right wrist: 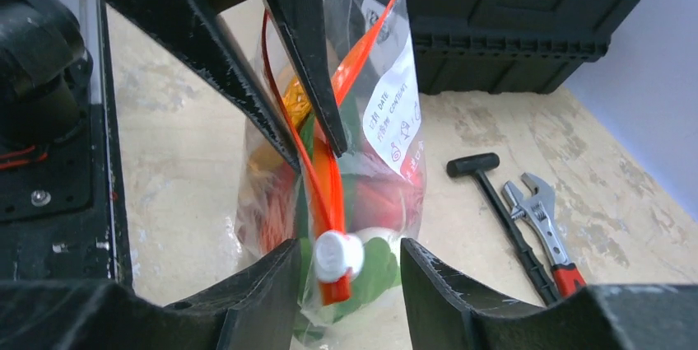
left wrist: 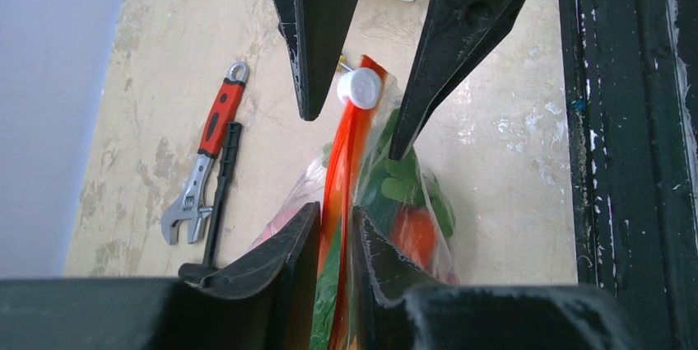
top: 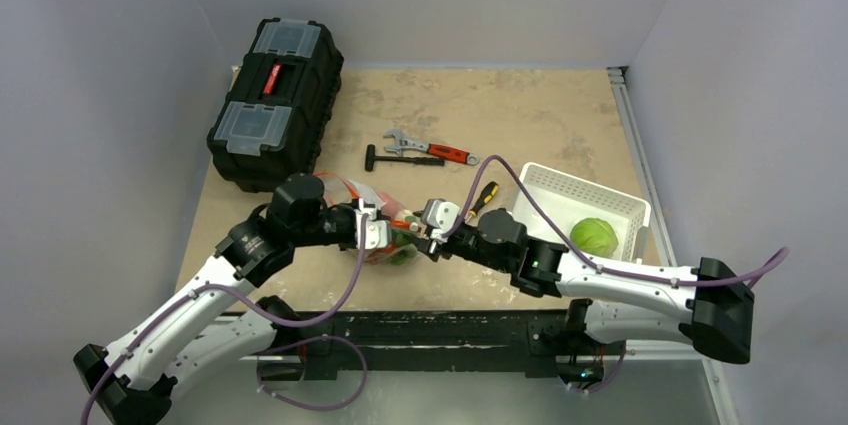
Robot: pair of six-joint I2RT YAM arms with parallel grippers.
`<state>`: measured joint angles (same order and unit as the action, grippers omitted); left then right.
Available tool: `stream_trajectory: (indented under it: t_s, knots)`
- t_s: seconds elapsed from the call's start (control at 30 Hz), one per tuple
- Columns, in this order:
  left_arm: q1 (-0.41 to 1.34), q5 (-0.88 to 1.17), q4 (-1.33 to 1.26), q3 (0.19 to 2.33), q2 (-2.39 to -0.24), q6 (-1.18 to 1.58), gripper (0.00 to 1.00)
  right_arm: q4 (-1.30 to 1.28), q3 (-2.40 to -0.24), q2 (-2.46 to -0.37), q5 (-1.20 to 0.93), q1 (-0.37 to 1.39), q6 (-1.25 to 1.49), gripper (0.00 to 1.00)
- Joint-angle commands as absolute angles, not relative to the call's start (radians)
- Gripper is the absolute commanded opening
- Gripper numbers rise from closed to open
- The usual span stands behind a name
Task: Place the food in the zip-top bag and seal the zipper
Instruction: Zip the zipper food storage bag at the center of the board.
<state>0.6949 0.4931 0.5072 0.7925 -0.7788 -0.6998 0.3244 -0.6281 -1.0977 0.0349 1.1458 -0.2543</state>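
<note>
Top external: toolbox (top: 275,105), wrench (top: 432,149) and basket (top: 585,185) surround the zip-top bag (top: 390,245).

clear bag (right wrist: 395,111), orange-red zipper (left wrist: 336,177), white slider (left wrist: 360,88), red-handled wrench (left wrist: 206,152), black toolbox (top: 275,105).

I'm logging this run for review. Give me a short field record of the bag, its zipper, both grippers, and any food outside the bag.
bag: clear, holds red, orange and green food
left gripper: slightly open around the zipper
right gripper: open, one finger on each side of the white slider
slider position: at the strip's end nearest the right gripper
seal: cannot tell whether it is shut along its full length
food outside: leafy green ball in the white basket
</note>
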Motion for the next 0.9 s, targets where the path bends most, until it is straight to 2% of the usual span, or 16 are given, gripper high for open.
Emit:
stream_trajectory:
  t_s: [0.0, 0.13, 0.23, 0.33, 0.5, 0.6, 0.73, 0.87]
  knots:
    - [0.705, 0.497, 0.441, 0.818, -0.754, -0.676, 0.26, 0.476, -0.586, -1.052, 0.076, 1.144, -0.18, 0.46]
    - [0.706, 0.504, 0.433, 0.824, -0.754, -0.656, 0.48, 0.548, -0.559, -1.059, 0.062, 1.144, -0.155, 0.42]
    - [0.706, 0.54, 0.434, 0.832, -0.759, -0.639, 0.62, 0.56, -0.561, -1.075, 0.04, 1.144, -0.145, 0.32]
    - [0.706, 0.6, 0.463, 0.861, -0.788, -0.627, 0.68, 0.537, -0.568, -1.081, 0.023, 1.144, -0.145, 0.22]
    - [0.706, 0.668, 0.502, 0.926, -0.862, -0.611, 0.73, 0.498, -0.567, -1.049, -0.044, 1.144, -0.142, 0.11]
    - [0.706, 0.712, 0.481, 0.946, -0.888, -0.59, 0.85, 0.476, -0.566, -1.041, -0.093, 1.144, -0.151, 0.08]
    - [0.707, 0.747, 0.503, 0.964, -0.923, -0.601, 0.88, 0.431, -0.584, -1.036, -0.104, 1.144, -0.164, 0.03]
    - [0.709, 0.731, 0.588, 1.015, -0.982, -0.632, 0.75, 0.421, -0.581, -1.007, -0.119, 1.144, -0.186, 0.0]
